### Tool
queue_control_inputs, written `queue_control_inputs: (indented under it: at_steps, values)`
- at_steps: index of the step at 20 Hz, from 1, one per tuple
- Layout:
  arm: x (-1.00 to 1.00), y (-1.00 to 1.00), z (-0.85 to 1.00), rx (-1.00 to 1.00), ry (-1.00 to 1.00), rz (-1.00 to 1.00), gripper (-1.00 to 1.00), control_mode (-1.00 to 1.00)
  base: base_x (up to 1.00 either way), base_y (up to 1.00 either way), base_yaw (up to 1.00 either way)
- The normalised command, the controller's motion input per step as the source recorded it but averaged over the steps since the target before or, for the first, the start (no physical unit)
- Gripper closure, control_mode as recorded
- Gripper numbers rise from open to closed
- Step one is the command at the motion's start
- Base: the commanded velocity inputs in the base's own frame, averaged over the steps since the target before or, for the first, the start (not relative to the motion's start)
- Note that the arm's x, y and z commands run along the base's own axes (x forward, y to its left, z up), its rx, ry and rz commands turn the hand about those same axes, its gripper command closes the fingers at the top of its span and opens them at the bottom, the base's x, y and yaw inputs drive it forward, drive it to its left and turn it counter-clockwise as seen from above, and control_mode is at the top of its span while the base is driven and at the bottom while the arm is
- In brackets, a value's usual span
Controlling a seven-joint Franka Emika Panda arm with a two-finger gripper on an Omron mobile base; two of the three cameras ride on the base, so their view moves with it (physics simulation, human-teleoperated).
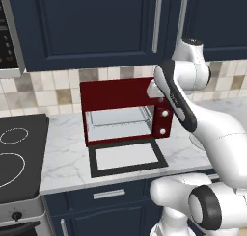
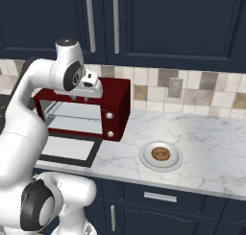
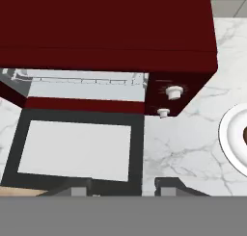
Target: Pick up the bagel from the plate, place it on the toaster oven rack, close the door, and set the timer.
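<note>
The bagel (image 2: pixel 160 154), a small round brown ring, is seen lying in the middle of the plate (image 2: pixel 145 158), at the lower right of the right base view. The plate is round, pale and shallow, set on a marbled counter (image 2: pixel 211 147). At the left, the red toaster oven (image 2: pixel 120 102) is shown with its door (image 3: pixel 77 150) laid flat and the grey rack (image 1: pixel 118 118) inside. The gripper (image 3: pixel 123 187) is held partly open, with nothing between its fingers.

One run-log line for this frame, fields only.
phase: pre-grasp | hand: empty, above open door | bagel: on plate, untouched | rack: bare
</note>
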Motion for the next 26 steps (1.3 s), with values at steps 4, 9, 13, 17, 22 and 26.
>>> queue_control_inputs:
  at_steps: [4,9,13,17,22,26]
  values:
    - [-0.29,0.15,-0.01,-0.03,-0.01,0.0,-1.0,-1.0,0.0,0.0,0.0]
    - [-0.5,0.55,0.0,-0.17,-0.05,0.0,-1.0,-1.0,0.0,0.0,0.0]
    - [-0.44,0.63,0.0,-0.26,-0.08,0.01,-1.0,-1.0,0.0,0.0,0.0]
    - [-0.36,0.62,-0.01,-0.27,-0.08,0.02,-1.0,-1.0,0.0,0.0,0.0]
    - [-0.25,0.65,-0.07,-0.27,-0.06,0.02,-1.0,-1.0,0.0,0.0,0.0]
    - [-0.17,0.61,-0.14,-0.22,-0.06,0.02,-1.0,-1.0,0.0,0.0,0.0]
